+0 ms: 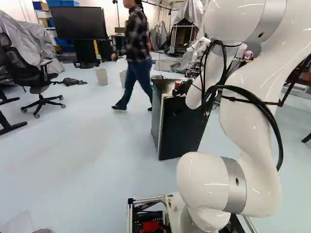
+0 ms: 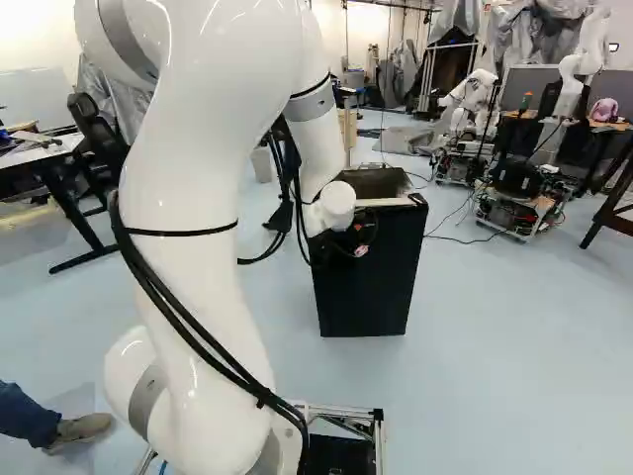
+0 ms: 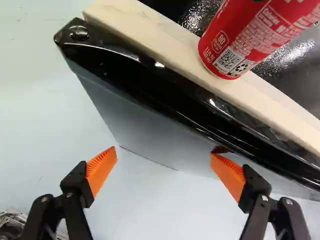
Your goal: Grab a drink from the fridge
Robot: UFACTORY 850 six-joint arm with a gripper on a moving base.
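Atop the black, boxy fridge (image 2: 366, 287), a red drink can (image 3: 237, 42) stands by the edge nearest the gripper (image 2: 353, 239), its smooth metal wall printed with pale lettering and a square code. The curved rim of its base sits on a pale, flat strip (image 3: 150, 32) with faint veining, close to where that strip meets a dark top surface (image 3: 295, 60), glossy and finely pebbled. Outside the strip runs a rounded, lacquer-shiny black edge (image 3: 125, 67), with a small domed disc (image 3: 78, 33) set in its corner; below it drops a flat, grey-blue panel (image 3: 135, 120).

Across that edge from the can, the gripper (image 3: 163, 159) has its two fingers spread wide, with nothing held between them. Their ribbed orange pads (image 3: 101, 169) taper to wedges on angular black links, and the can lies ahead of them, apart from both. Rounded white shells and grey metal bands make up the arm (image 1: 252, 111), with slack black cables (image 1: 274, 126) looped along it. At its foot is a squared metal frame (image 1: 146, 199).

Smooth, pale blue floor (image 1: 92, 155) spreads around the fridge. Farther off in the left base view are an office chair (image 1: 36, 80) on a star-shaped foot, a flat black screen (image 1: 78, 23) and crumpled silvery sheeting (image 1: 24, 41). At the right of the right base view, another robot (image 2: 571, 69) rises, white and jointed.
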